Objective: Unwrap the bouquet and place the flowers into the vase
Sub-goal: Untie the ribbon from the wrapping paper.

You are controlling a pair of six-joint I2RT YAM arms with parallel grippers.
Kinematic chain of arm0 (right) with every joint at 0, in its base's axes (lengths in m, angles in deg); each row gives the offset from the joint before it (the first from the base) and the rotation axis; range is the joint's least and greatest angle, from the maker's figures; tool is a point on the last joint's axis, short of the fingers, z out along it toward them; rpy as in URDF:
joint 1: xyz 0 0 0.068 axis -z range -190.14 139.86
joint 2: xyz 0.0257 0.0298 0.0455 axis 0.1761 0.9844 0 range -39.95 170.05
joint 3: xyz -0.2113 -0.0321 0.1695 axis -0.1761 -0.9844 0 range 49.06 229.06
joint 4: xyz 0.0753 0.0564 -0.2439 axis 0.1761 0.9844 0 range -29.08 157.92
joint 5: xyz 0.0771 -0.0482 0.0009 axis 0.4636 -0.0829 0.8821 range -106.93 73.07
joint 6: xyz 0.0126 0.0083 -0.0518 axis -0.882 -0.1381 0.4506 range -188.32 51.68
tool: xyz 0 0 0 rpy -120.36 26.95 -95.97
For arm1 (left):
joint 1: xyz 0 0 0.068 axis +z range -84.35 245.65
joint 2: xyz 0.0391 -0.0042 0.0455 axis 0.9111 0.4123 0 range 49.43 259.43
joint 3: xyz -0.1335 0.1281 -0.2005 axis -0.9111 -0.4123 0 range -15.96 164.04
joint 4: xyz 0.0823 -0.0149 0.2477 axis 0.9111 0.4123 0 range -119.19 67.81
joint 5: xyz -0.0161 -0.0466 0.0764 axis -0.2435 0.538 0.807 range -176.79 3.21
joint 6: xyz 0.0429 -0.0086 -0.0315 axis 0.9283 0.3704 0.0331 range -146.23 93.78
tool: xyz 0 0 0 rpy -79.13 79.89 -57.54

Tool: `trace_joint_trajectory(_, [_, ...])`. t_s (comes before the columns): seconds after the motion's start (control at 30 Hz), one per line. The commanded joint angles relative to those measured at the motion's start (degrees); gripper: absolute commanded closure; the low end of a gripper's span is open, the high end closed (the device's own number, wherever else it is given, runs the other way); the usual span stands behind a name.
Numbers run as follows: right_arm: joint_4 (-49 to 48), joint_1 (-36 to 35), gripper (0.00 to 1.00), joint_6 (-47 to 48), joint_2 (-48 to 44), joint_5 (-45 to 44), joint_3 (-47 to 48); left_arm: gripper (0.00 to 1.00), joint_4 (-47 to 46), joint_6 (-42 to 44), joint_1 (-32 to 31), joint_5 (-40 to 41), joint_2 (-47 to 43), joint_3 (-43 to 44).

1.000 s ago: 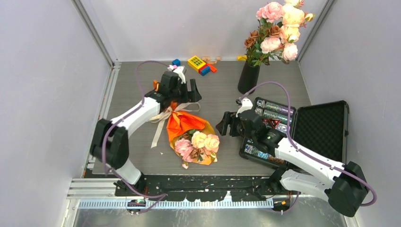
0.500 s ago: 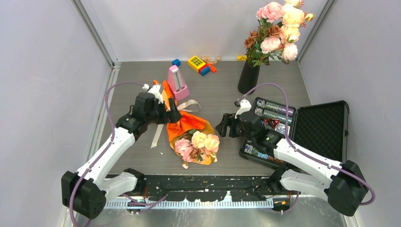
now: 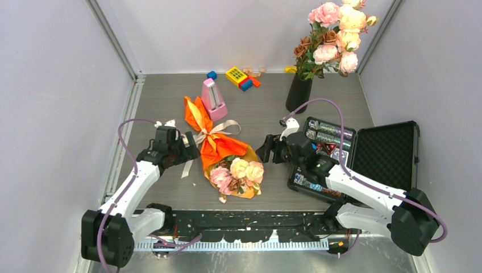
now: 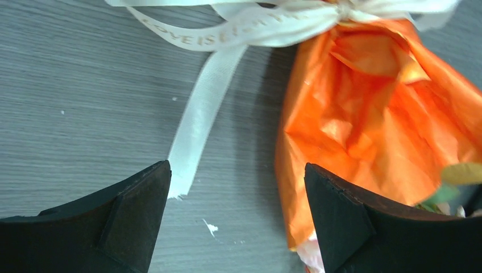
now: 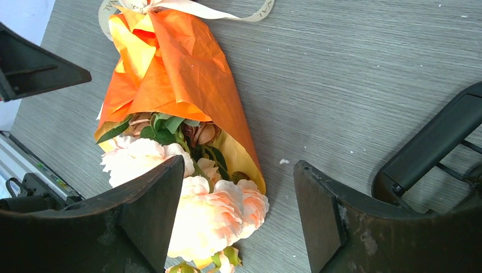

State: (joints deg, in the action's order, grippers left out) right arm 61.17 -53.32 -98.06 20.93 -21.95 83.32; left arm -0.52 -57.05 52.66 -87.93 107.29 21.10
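Top view: bouquet (image 3: 227, 162) lies mid-table, wrapped, ribbon (image 3: 211, 132) tied. Unwrapping looks barely begun. Vase (image 3: 298, 94) back right, well apart, roses already in it. Grey wood-grain table (image 3: 267, 108), pale walls.

Left wrist: left gripper (image 4: 236, 168) wide, empty, ribbon tail by one finger. Next: pinch tail, pull bow loose.

Right wrist: right gripper (image 5: 239, 164) spread, empty, above blooms.

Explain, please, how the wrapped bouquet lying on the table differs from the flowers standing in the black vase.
The bouquet lies flat on the table; the vase flowers stand upright. The bouquet is wrapped in orange paper and tied with a cream ribbon; the vase flowers are bare, stems in the black vase. Both hold pink and peach roses with green leaves.
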Motion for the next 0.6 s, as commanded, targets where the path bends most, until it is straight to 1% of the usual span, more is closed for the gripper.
trace_joint_trajectory(0.0, [-2.9,-0.3,0.25,-0.4,-1.0,-0.8,-0.1,0.13,-10.1,0.3,3.6,-3.7,2.9,-2.4])
trace_joint_trajectory(0.07, [-2.8,-0.3,0.25,-0.3,-1.6,-1.2,-0.6,0.19,-13.3,0.5,4.0,-4.6,5.3,-2.6])
trace_joint_trajectory(0.17, [-2.6,-0.3,0.26,-0.2,-2.4,-1.8,-0.9,0.32,-15.4,0.6,4.9,-4.9,9.3,-1.8])
trace_joint_trajectory(0.33, [-1.7,-0.3,0.26,0.1,-3.8,-2.6,-1.4,0.46,-20.3,0.7,6.2,-6.2,15.0,-1.2])
trace_joint_trajectory(0.43, [-1.0,-0.3,0.26,0.3,-4.7,-3.1,-1.6,0.48,-20.3,1.4,6.3,-5.5,17.6,0.1])
trace_joint_trajectory(0.57, [-0.6,-0.3,0.27,0.4,-6.4,-4.2,-1.9,0.48,-22.0,1.8,6.4,-3.4,19.7,0.4])
